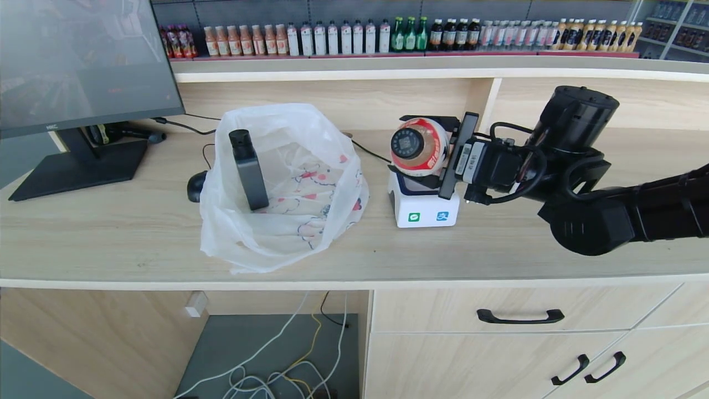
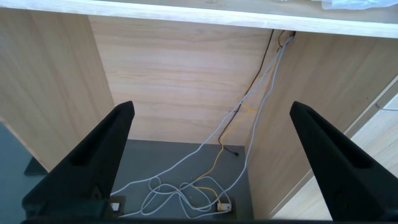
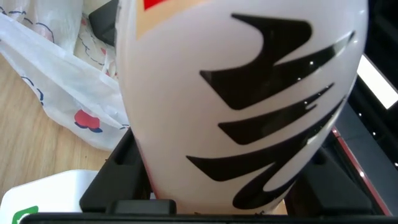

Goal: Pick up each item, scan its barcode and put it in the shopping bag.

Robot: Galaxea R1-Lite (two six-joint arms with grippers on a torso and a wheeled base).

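Hanging below wooden counter point(image 1: 498, 249), left gripper point(image 2: 211, 112) is wide open. Translucent white plastic shopping bag point(image 1: 310, 166) holds a dark grey rectangular bottle point(image 1: 249, 172). Right gripper point(image 1: 435, 147) clamps round white-and-red container point(image 1: 415, 145) sideways above small white scanner box point(image 1: 426, 213).

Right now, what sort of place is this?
Probably a shop checkout: rows of bottled drinks behind, a monitor and white scanner stand on the wooden counter, and the right pincer holding a bottle over the stand, beside the shopping bag.
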